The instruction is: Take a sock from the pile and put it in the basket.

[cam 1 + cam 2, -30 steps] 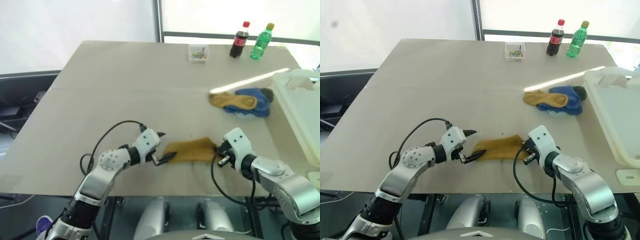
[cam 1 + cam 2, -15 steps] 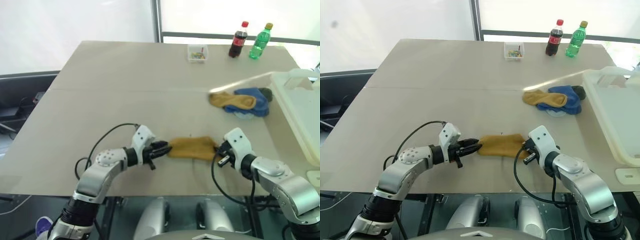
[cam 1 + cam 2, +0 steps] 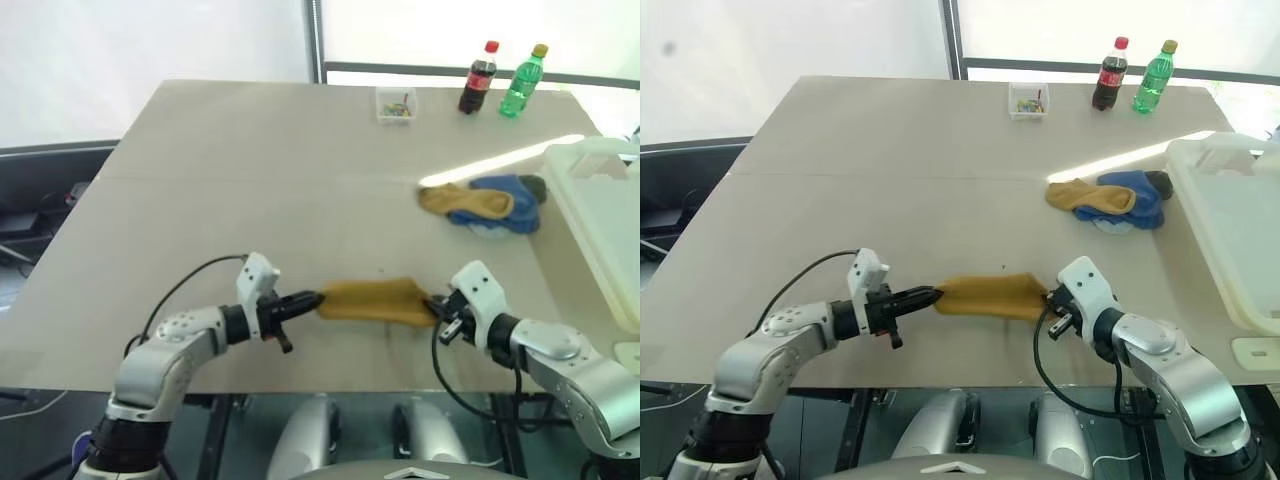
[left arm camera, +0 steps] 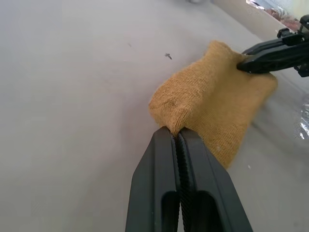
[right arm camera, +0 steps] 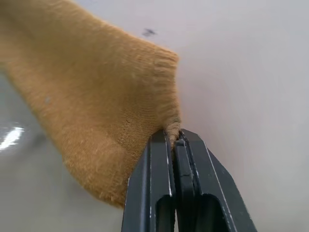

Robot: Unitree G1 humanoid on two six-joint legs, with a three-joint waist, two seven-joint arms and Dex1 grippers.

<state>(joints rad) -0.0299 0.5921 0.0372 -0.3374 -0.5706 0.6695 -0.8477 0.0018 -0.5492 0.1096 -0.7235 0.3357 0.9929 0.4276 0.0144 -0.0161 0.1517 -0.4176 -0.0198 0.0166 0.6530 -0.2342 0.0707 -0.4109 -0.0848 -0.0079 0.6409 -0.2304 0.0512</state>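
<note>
Tan table (image 3: 230, 180) in front of you: 2 bottles, 1 small clear box, 1 sock pile (image 3: 485, 205) beside 1 white basket (image 3: 600, 215). 1 mustard sock (image 3: 375, 300) hangs between grippers; left gripper (image 3: 312, 298) & right gripper (image 3: 437, 305) each clamped on an end.

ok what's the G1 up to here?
Both grippers are shut on one mustard-yellow sock, the left gripper at one end and the right gripper at the other, so it hangs between them near the table's front edge. The pile sits farther back to the right, beside the white basket. Nothing is in the basket yet as far as visible.
</note>
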